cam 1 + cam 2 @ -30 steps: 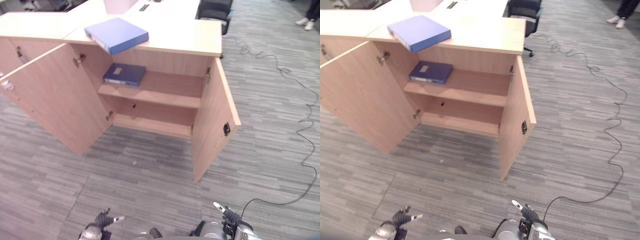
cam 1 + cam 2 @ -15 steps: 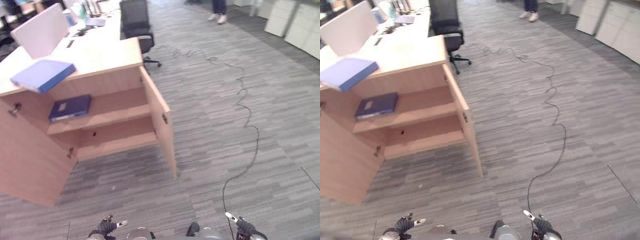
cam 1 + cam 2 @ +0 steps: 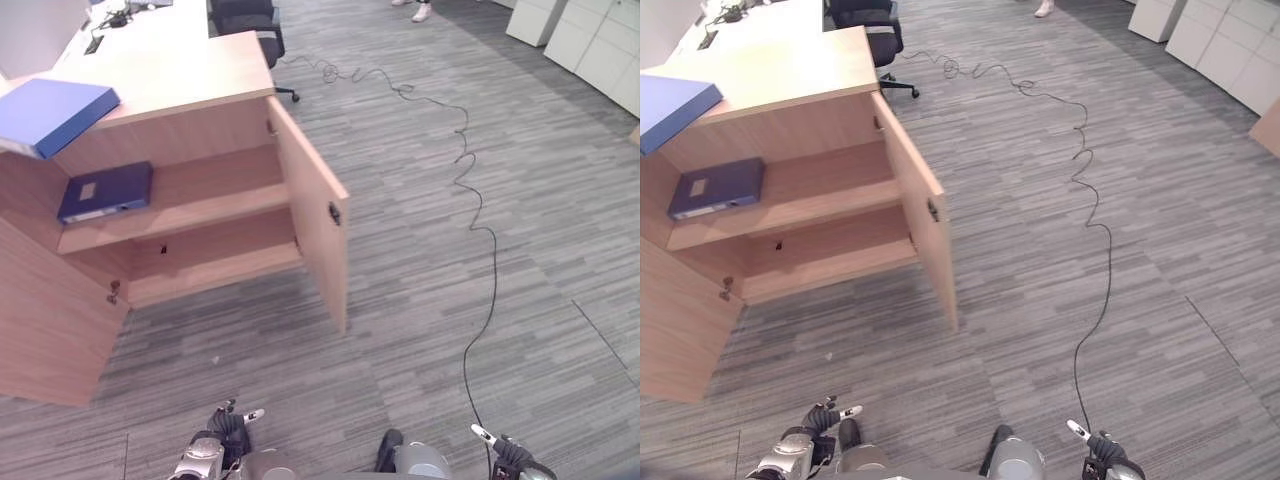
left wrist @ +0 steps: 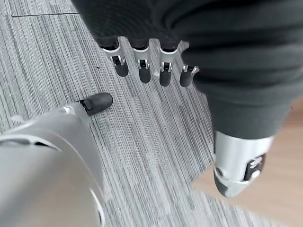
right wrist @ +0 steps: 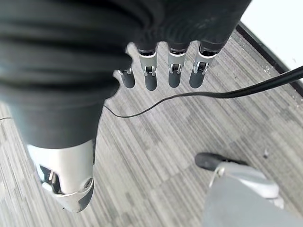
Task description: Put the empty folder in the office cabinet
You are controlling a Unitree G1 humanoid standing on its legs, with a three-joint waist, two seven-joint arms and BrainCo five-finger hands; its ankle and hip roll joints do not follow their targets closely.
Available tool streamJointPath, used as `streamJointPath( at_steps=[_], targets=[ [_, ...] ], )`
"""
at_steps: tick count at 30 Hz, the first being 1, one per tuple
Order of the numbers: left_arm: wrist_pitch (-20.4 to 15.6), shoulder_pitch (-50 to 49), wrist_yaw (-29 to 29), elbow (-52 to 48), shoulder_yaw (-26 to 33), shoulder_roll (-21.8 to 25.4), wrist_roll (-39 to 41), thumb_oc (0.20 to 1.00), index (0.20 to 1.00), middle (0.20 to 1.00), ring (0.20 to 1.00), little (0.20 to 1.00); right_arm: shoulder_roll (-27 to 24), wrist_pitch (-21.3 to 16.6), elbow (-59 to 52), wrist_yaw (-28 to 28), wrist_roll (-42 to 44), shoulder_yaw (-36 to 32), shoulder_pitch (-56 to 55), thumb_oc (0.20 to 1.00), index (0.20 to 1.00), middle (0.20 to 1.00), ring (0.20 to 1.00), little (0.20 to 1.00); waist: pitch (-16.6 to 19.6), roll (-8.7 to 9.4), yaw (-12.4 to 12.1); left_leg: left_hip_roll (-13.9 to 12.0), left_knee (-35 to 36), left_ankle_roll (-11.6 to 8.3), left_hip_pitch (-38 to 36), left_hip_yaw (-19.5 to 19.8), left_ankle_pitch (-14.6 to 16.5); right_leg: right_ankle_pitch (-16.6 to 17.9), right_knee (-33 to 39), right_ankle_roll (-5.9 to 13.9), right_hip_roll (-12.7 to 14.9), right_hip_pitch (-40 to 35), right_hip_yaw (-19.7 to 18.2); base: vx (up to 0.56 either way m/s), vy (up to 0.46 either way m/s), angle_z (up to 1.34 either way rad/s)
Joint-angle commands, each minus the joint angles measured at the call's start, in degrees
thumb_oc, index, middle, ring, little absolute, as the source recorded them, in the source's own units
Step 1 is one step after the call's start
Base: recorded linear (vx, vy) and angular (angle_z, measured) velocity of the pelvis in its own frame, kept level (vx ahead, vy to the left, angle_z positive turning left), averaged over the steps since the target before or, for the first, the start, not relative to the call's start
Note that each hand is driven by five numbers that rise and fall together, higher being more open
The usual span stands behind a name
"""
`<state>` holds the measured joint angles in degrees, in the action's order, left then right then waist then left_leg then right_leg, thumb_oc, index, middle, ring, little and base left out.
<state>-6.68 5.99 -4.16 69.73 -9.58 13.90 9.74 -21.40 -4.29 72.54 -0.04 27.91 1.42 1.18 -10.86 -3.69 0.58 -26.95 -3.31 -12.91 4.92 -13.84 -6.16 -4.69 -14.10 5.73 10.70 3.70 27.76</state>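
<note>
With both the left hand (image 4: 151, 66) and right hand (image 5: 163, 66) hanging empty, fingers relaxed, approach squarely: the light-blue folder (image 3: 50, 115) lies atop the open cabinet (image 3: 200, 200), overhanging its edge.

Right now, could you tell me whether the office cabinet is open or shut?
Open. The cabinet has both doors swung out; its right door stands edge-on, and a dark blue folder lies flat on the exposed upper shelf.
</note>
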Motion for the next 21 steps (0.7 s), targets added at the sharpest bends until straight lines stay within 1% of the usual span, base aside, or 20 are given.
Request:
streamJointPath(
  at_steps=[1, 2, 3, 4, 5, 6, 7, 8, 9, 10, 11, 12, 13, 14, 15, 17, 19, 20, 21],
  targets=[
    [-0.61, -0.18, -0.19, -3.04, -2.52, 5.55, -0.7, 1.0, 1.0, 1.0, 1.0, 1.0, 2.21, 0.12, 0.96, 0.05, -1.7, -1.38, 2.25, 1.0, 1.0, 1.0, 1.0, 1.0, -2.1, 4.11, -2.18, 2.92, -3.23, 1.02, 2.26, 2.12, -2.9, 0.91, -3.81, 7.78, 9.2, -7.29, -7.06, 0.15, 0.351, 0.21],
    [-0.62, 0.2, -0.04, -3.39, -2.86, 5.96, -0.78, 1.0, 1.0, 1.0, 1.0, 1.0, 2.57, 0.27, 1.19, 0.12, -1.76, -1.47, 2.32, 1.0, 1.0, 1.0, 1.0, 1.0, -2.27, 4.91, -2.45, 4.38, -4.46, 1.88, 2.93, 2.13, -1.64, 3.31, -4.87, 8.26, 10.15, -7.21, -7.48, 0.16, 0.468, 0.33],
    [-0.64, 0.34, 0.36, -4.24, -3.54, 6.83, -1.53, 1.0, 1.0, 1.0, 1.0, 1.0, 3.6, 0.38, 0.81, 0.43, -1.63, -0.91, 2.64, 1.0, 1.0, 1.0, 1.0, 1.0, -2.72, 6.11, -2.73, 6.5, -5.79, 3.79, 3.17, 1.44, 0.62, 8.2, -8.02, 8.8, 11.77, -6.36, -8.74, 0.12, 0.378, 0.39],
    [-0.62, 0.36, 0.37, -4.26, -3.54, 6.86, -1.53, 1.0, 1.0, 1.0, 1.0, 1.0, 3.62, 0.39, 0.81, 0.42, -1.63, -0.93, 2.66, 1.0, 1.0, 1.0, 1.0, 1.0, -2.49, 6.1, -2.84, 6.5, -5.68, 3.91, 3.37, 1.29, 0.48, 8.56, -7.72, 8.8, 11.71, -6.1, -8.85, 0.1, 0.368, 0.41],
    [-0.64, 0.47, 0.47, -4.75, -3.65, 7.33, -1.58, 1.0, 1.0, 1.0, 1.0, 1.0, 4.18, 0.32, 0.4, 0.61, -1.36, -0.54, 3.01, 1.0, 1.0, 1.0, 1.0, 1.0, -2.62, 6.38, -2.97, 7.52, -5.47, 4.99, 3.1, 0.69, 1.31, 11.92, -9.46, 9.18, 12.2, -5.3, -9.61, 0.1, 0.386, 0.35],
    [-0.58, 0.38, 0.54, -5.59, -3.6, 7.93, -1.56, 1.0, 1.0, 1.0, 1.0, 1.0, 5.0, 0.31, -0.32, 0.68, -1.2, 0.22, 3.5, 1.0, 1.0, 1.0, 1.0, 1.0, -2.91, 6.16, -3.07, 9.21, -4.33, 6.76, 1.19, -0.59, 2.79, 15.51, -13.04, 9.27, 13.24, -3.49, -9.31, 0.1, 0.385, 0.16],
    [-0.57, 0.39, 0.55, -5.61, -3.59, 7.95, -1.56, 1.0, 1.0, 1.0, 1.0, 1.0, 5.02, 0.31, -0.32, 0.67, -1.2, 0.21, 3.52, 1.0, 1.0, 1.0, 1.0, 1.0, -2.75, 6.16, -3.19, 9.22, -4.14, 6.86, 1.26, -0.77, 2.6, 15.85, -12.76, 9.27, 13.17, -3.3, -9.43, 0.12, 0.408, 0.02],
    [-0.56, 0.14, 0.6, -6.04, -3.54, 8.36, -1.79, 1.0, 1.0, 1.0, 1.0, 1.0, 5.48, 0.33, -0.72, 0.89, -1.41, 0.78, 3.68, 1.0, 1.0, 1.0, 1.0, 1.0, -2.85, 5.94, -3.34, 10.35, -3.49, 7.85, 0.16, -1.42, 3.17, 16.81, -14.44, 9.25, 13.75, -2.78, -8.02, 0.16, 0.392, 0.02],
    [-0.35, 0.01, 0.73, -5.75, -3.5, 8.78, -2.69, 1.0, 1.0, 1.0, 1.0, 1.0, 6.26, 0.25, -1.17, 1.28, -1.63, 1.34, 3.91, 1.0, 1.0, 1.0, 1.0, 1.0, -3.04, 5.22, -3.59, 12.29, -1.49, 9.28, -2.19, -1.85, 4.21, 16.4, -17.45, 9.27, 13.11, -1.57, -6.2, 0.16, 0.391, 0.03],
    [-0.34, 0.03, 0.74, -5.75, -3.5, 8.78, -2.69, 1.0, 1.0, 1.0, 1.0, 1.0, 6.25, 0.25, -1.18, 1.27, -1.63, 1.33, 3.92, 1.0, 1.0, 1.0, 1.0, 1.0, -2.9, 5.11, -3.6, 12.22, -1.32, 9.33, -2.07, -1.87, 4.01, 16.72, -17.11, 9.27, 12.95, -1.51, -6.15, 0.22, 0.385, 0.0],
    [-0.23, 0.11, 0.69, -5.56, -3.03, 8.75, -2.44, 1.0, 1.0, 1.0, 1.0, 1.0, 6.7, 0.03, -1.51, 1.35, -1.63, 1.94, 3.92, 1.0, 1.0, 1.0, 1.0, 1.0, -2.97, 4.91, -3.31, 13.61, 0.13, 9.76, -3.55, -1.52, 4.31, 15.07, -17.16, 8.81, 11.29, -0.3, -6.28, 0.24, 0.279, 0.04],
    [-0.17, 0.13, 0.54, -5.87, -2.34, 8.64, -1.63, 1.0, 1.0, 1.0, 1.0, 1.0, 7.2, -0.16, -2.17, 1.57, -1.5, 2.51, 3.66, 1.0, 1.0, 1.0, 1.0, 1.0, -3.53, 4.88, -3.11, 15.77, 0.97, 10.35, -4.98, -0.21, 4.91, 11.99, -14.85, 8.22, 7.83, 1.26, -6.58, 0.24, 0.276, -0.02],
    [-0.16, 0.16, 0.54, -5.88, -2.33, 8.65, -1.63, 1.0, 1.0, 1.0, 1.0, 1.0, 7.21, -0.15, -2.17, 1.57, -1.5, 2.5, 3.68, 1.0, 1.0, 1.0, 1.0, 1.0, -3.44, 4.77, -3.05, 15.66, 1.01, 10.36, -4.82, -0.13, 4.75, 12.27, -14.51, 8.17, 7.66, 1.23, -6.43, 0.27, 0.178, 0.11],
    [-0.18, 0.19, 0.42, -5.22, -1.77, 8.55, -1.25, 1.0, 1.0, 1.0, 1.0, 1.0, 7.31, -0.24, -2.35, 1.54, -1.53, 2.94, 3.73, 1.0, 1.0, 1.0, 1.0, 1.0, -3.61, 5.46, -3.38, 17.33, 2.03, 10.35, -6.22, 0.45, 5.49, 9.36, -9.11, 7.44, 6.34, 0.73, -4.6, 0.18, 0.05, 0.25],
    [-0.12, 0.17, 0.44, -4.87, -1.63, 8.43, -1.2, 1.0, 1.0, 1.0, 1.0, 1.0, 7.24, -0.2, -2.37, 1.41, -1.66, 3.11, 3.84, 1.0, 1.0, 1.0, 1.0, 1.0, -3.32, 5.69, -3.52, 18.05, 2.64, 10.25, -6.54, 0.69, 5.62, 8.96, -5.61, 6.8, 5.91, 1.05, -3.03, 0.26, 0.039, 0.39],
    [-0.09, 0.05, 0.41, -3.79, -1.61, 7.96, -1.27, 1.0, 1.0, 1.0, 1.0, 1.0, 7.11, -0.31, -2.4, 1.19, -1.56, 3.41, 4.02, 1.0, 1.0, 1.0, 1.0, 1.0, -3.53, 5.83, -3.35, 19.11, 3.27, 9.86, -8.19, 1.62, 6.57, 8.49, -0.7, 6.08, 4.67, 2.62, -1.71, 0.23, -0.012, 0.3],
    [0.17, 0.05, 0.36, -3.03, -1.66, 7.61, -1.83, 1.0, 1.0, 1.0, 1.0, 1.0, 6.71, -0.43, -2.26, 1.42, -0.55, 2.97, 3.97, 1.0, 1.0, 1.0, 1.0, 1.0, -3.64, 5.73, -2.64, 19.74, 3.52, 9.43, -9.23, 2.33, 7.04, 9.13, 2.82, 6.33, 3.59, 3.67, -2.11, 0.2, -0.014, 0.2],
    [-0.03, -0.16, 0.43, -2.81, -1.68, 7.18, -2.37, 1.0, 1.0, 1.0, 1.0, 1.0, 6.53, -0.3, -2.3, 1.44, -0.67, 2.98, 3.83, 1.0, 1.0, 1.0, 1.0, 1.0, -3.58, 5.53, -2.51, 19.98, 3.97, 9.33, -9.65, 2.56, 6.92, 9.55, 3.55, 6.91, 3.44, 3.35, -2.66, 0.09, -0.021, 0.38],
    [-0.03, -0.13, 0.43, -2.8, -1.67, 7.19, -2.38, 1.0, 1.0, 1.0, 1.0, 1.0, 6.54, -0.3, -2.31, 1.44, -0.67, 2.97, 3.85, 1.0, 1.0, 1.0, 1.0, 1.0, -3.43, 5.62, -2.35, 20.08, 4.03, 9.38, -9.33, 2.71, 6.61, 9.89, 3.9, 6.85, 3.5, 3.44, -2.48, 0.14, -0.071, 1.03]
  ],
)
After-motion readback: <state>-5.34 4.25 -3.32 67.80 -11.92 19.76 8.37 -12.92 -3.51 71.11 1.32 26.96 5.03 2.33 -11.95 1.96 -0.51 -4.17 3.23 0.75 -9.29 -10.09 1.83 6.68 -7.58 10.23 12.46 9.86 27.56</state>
